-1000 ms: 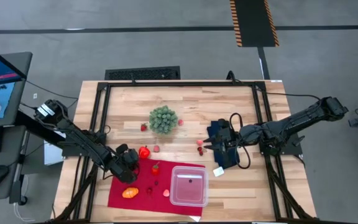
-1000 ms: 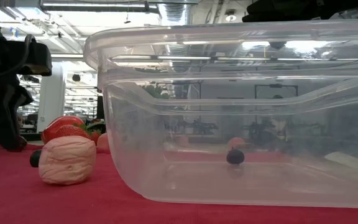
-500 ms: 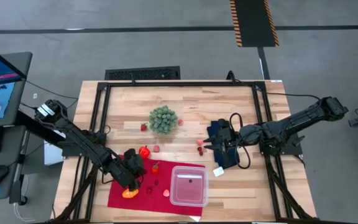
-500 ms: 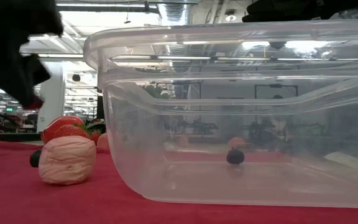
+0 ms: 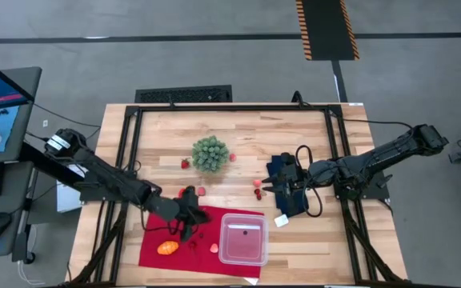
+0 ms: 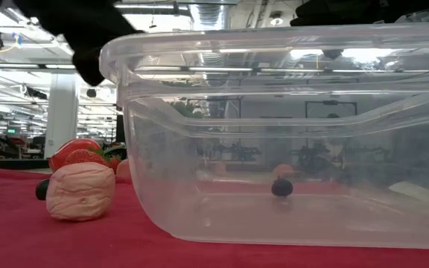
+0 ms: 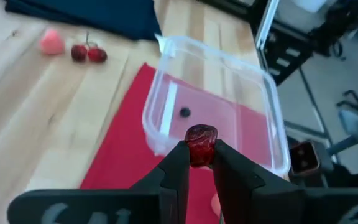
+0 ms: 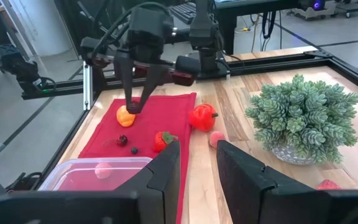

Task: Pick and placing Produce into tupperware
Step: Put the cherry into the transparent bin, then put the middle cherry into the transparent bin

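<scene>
Dark-red knobbly berry (image 7: 201, 138) pinched in left hand (image 7: 199, 163); right hand (image 8: 197, 155) parted, empty.

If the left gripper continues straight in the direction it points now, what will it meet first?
Probably the tupperware: it lies directly ahead of the left gripper, which is shut on a red fruit. How far ahead is unclear.

A flat red cloth (image 5: 154, 246) covers the pale striped-grain wooden surface (image 5: 246, 136) at six o'clock. On it lie an orange oval toy fruit (image 5: 166, 248) and a clear, pink-tinted square plastic container (image 5: 243, 238). A dark red berry (image 7: 201, 136) sits between black fingers (image 7: 178, 171). The bushy ball (image 5: 210, 153) is grey-green; the folded cloth (image 5: 282, 168) at three o'clock is dark blue.
</scene>
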Robot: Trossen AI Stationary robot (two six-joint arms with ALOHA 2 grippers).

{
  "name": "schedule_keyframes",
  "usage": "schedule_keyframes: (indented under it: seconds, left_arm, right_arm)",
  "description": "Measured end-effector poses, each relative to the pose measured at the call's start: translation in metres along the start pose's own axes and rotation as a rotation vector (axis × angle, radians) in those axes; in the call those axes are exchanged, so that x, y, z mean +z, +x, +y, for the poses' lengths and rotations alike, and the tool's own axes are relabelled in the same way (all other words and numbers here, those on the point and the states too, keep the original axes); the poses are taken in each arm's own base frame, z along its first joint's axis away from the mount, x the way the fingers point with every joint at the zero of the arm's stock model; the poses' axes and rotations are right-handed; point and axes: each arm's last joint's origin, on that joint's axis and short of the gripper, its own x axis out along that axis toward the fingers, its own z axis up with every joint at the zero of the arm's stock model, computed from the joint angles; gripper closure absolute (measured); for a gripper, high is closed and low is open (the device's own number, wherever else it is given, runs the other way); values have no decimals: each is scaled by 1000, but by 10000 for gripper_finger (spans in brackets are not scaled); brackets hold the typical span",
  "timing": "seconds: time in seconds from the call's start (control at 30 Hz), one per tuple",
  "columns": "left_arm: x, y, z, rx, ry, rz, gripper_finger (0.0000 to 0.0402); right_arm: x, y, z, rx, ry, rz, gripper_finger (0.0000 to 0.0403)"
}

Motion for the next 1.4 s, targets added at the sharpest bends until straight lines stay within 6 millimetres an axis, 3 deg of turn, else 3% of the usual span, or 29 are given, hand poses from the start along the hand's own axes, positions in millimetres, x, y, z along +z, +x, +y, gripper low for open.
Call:
schedule_keyframes:
  seconds: [0.3, 0.57, 0.7, 0.87, 1.17, 1.4]
  left_arm:
    - [-6, 43, 12, -116, -12, 3, 349]
    - [-5, 91, -5, -204, 69, 68, 349]
    - [-1, 106, -10, -137, 116, 134, 347]
    - [9, 107, -15, -4, 184, 138, 317]
    - [8, 106, -22, -5, 243, 131, 227]
    - [6, 100, -34, 50, 333, 71, 201]
  right_arm:
    - [0, 0, 0, 0, -1, 2, 274]
    - [-1, 0, 0, -1, -1, 7, 274]
    - [-1, 0, 0, -2, -1, 11, 274]
    - [-2, 0, 0, -3, 4, 19, 274]
    - [-3, 0, 0, -3, 3, 24, 274]
    - [-4, 1, 0, -3, 39, 32, 274]
